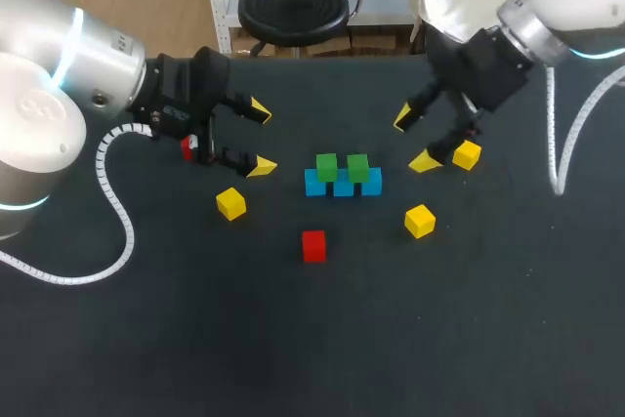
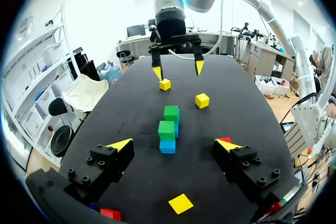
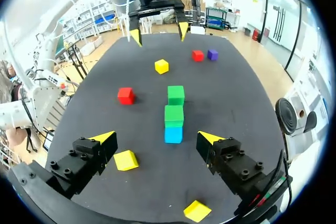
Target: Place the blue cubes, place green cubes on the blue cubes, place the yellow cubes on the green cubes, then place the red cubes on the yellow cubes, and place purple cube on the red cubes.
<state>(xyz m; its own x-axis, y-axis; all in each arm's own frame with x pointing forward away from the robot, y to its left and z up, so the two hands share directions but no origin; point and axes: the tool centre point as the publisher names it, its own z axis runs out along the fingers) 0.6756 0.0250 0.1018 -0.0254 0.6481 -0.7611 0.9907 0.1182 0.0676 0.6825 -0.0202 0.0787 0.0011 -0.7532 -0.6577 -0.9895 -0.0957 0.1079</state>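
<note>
The head camera stands high, above and behind the robot, and looks down on the table from farther away than the others. The left wrist camera sits low, close behind the left claw, and faces across the table towards the right claw. The right wrist camera looks the opposite way, towards the left claw. All three views share the row of blue and green cubes in the middle.

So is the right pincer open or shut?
Open. The right pincer has both fingers spread wide apart, and no cube sits between them.
</note>
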